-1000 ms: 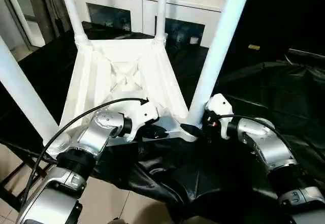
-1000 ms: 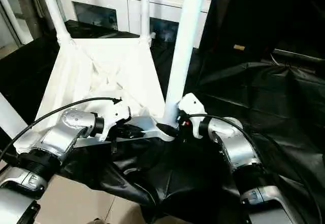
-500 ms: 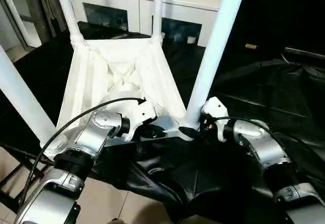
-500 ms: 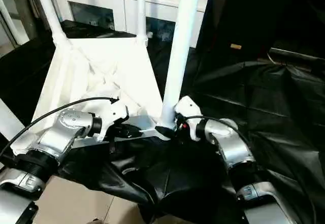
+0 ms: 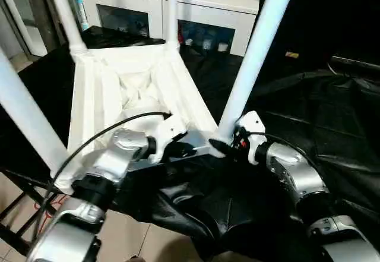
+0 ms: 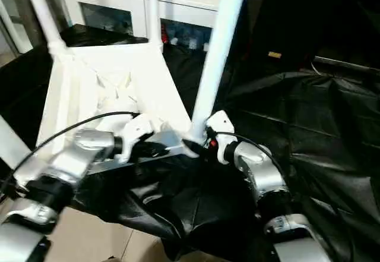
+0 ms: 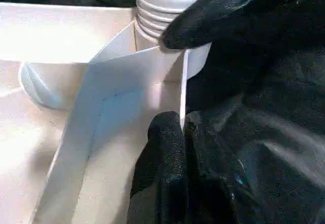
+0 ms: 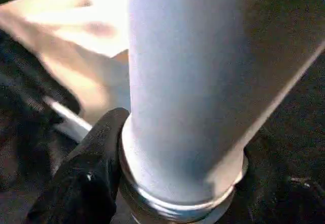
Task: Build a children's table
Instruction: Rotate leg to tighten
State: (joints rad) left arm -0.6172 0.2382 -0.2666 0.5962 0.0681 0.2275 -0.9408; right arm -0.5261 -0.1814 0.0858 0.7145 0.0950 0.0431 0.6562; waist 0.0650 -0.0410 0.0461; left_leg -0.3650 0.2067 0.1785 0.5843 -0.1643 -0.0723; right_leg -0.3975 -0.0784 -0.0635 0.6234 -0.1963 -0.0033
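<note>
Right pincer clamped around leg base, left pincer clamped on tabletop rim.

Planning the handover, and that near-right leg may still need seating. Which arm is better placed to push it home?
Right, probably. The right pincer is shut around the near-right leg at its socket, while the left pincer clamps the tabletop rim beside it, steadying.

Silver jointed forearms, white wrist housings (rounded), black cable, black jaws
</note>
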